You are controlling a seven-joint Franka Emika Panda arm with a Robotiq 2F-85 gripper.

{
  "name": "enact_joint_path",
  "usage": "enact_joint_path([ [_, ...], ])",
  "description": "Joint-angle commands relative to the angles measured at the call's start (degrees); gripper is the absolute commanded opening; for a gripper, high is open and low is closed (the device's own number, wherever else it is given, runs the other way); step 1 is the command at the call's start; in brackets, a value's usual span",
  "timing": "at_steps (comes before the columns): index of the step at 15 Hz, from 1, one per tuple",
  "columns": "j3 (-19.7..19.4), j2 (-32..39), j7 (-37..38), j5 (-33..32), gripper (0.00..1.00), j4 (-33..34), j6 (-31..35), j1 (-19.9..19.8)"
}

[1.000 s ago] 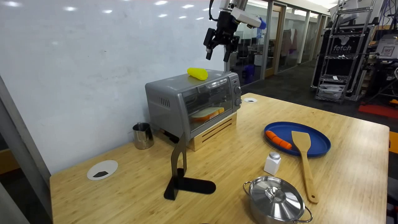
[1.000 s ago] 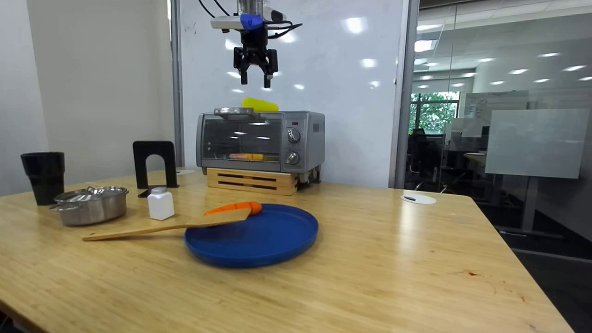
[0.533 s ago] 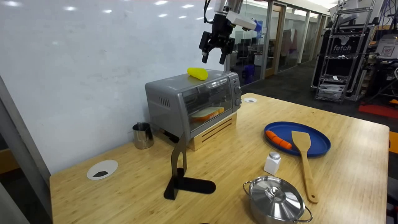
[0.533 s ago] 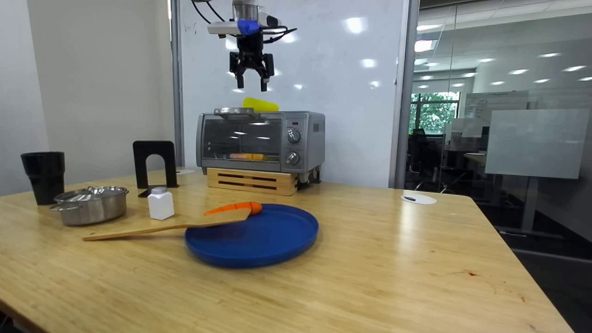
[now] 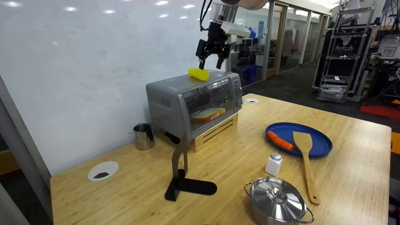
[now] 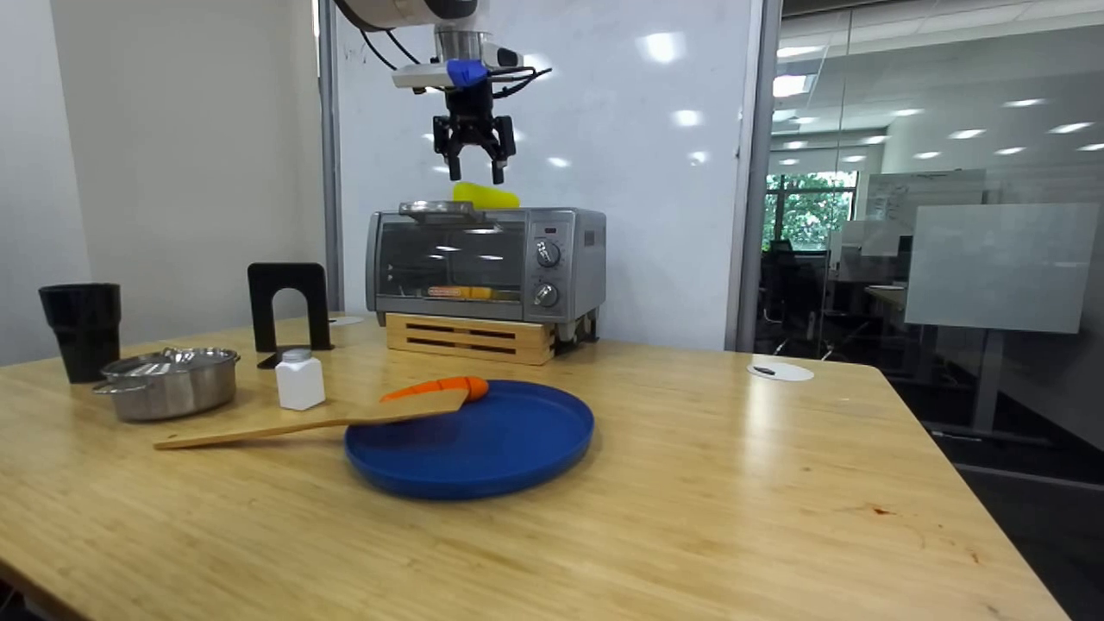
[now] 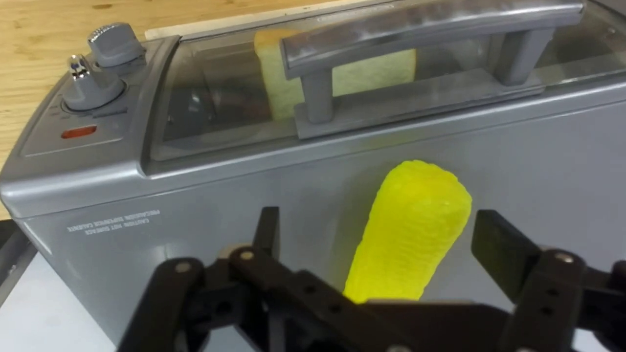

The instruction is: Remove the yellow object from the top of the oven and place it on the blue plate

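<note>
1. While the fingers stand spread, the yellow object lies below them on the oven.
2. Well apart from the fingers, a spatula and orange carrot-like item partly cover the blue plate.
3. Wrist view: the yellow object's lower end is hidden.

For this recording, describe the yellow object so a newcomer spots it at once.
Find the silver-grey toaster oven on its wooden stand. On top lies the yellow object, stubby and thicker toward the glass door. Unlike the bread behind that door, it sits outside and is bright yellow.
</note>
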Motion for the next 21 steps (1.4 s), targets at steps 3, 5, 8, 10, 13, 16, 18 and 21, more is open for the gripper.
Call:
enact_joint_path([
  [3, 0.53, 2.69, 0.75, -2.54, 1.00, 2.75, 1.77, 0.99],
  [5, 0.59, 2.89, 0.74, -3.15, 1.00, 2.89, 2.08, 1.39],
  [8, 0.68, 3.38, 0.42, -3.80, 1.00, 3.40, 2.24, 1.73],
  [10, 0.65, 3.31, 0.22, -4.10, 0.73, 3.07, 2.38, 1.81],
  [13, 0.64, 2.85, -0.17, -4.56, 0.60, 2.35, 2.97, 1.73],
  [16, 0.77, 2.22, -0.76, -4.42, 0.38, 1.73, 3.61, 1.40],
  [18, 0.85, 1.68, -1.08, -4.10, 0.24, 1.13, 4.09, 1.09],
  [21, 1.19, -0.25, -1.85, -3.07, 0.16, -0.50, 3.49, 0.33],
])
